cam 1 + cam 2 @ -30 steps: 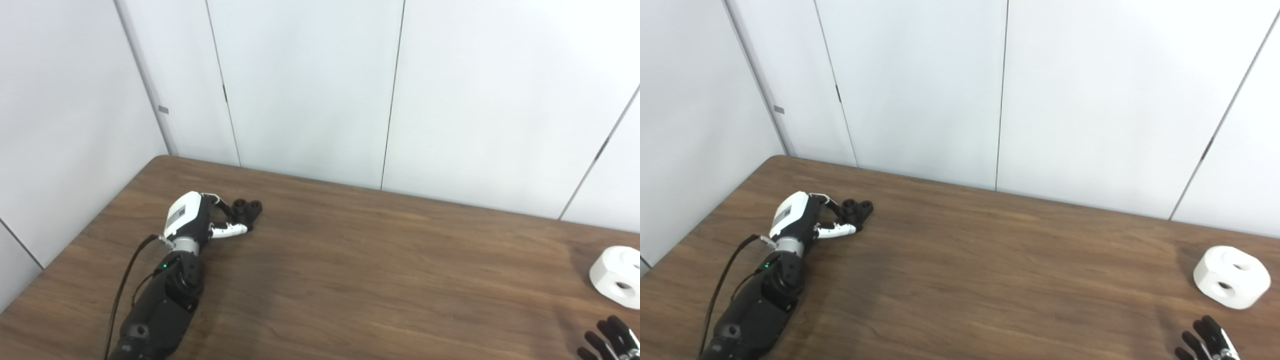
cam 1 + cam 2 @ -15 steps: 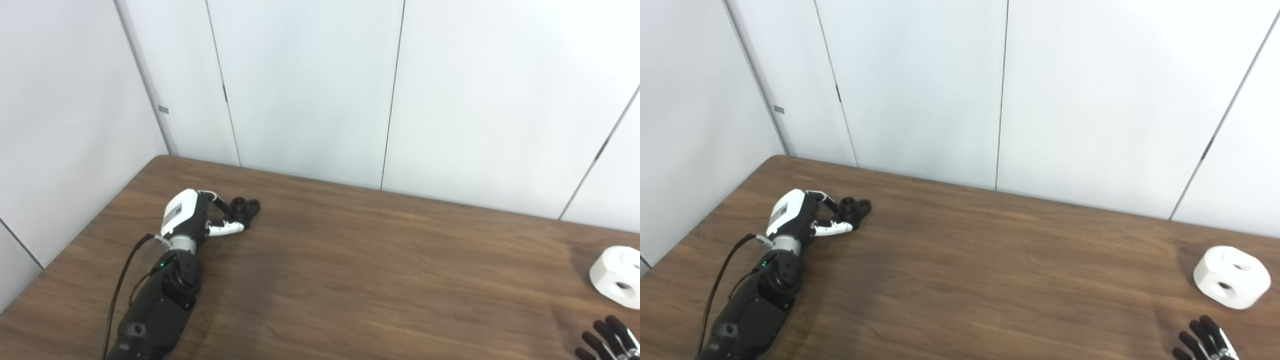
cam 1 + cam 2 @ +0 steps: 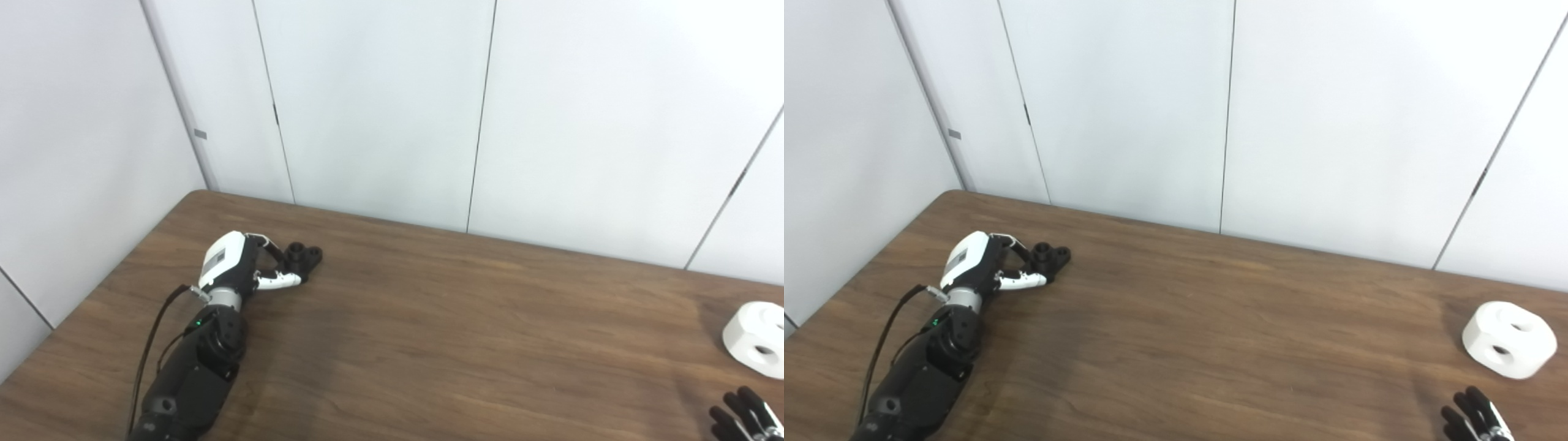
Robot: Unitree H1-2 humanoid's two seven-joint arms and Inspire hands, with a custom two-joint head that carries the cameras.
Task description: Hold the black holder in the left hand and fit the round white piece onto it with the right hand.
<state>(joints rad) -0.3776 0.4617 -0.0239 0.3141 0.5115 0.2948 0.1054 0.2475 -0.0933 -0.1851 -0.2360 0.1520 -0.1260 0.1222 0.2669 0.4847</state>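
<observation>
Since one second ago my left hand (image 3: 242, 269) has stayed almost exactly where it was, and the black holder (image 3: 302, 260) has stayed almost at its place near the far left corner. My right hand (image 3: 1475, 421) has stayed about where it was at the near right corner.

The tabletop is brown wood and it fills the lower half of both views. My left arm lies over it along the left side, and the hand at its end reaches toward the far left corner. Its fingers (image 3: 277, 282) are curled around the near side of the black holder and touch it, while the holder is held up off the wood; I cannot tell if the grip is really firm.

The round white piece (image 3: 1508, 338) sits near the right edge, well apart from the holder. Only the fingertips of my right hand show, spread apart, near the white piece but not touching it.
</observation>
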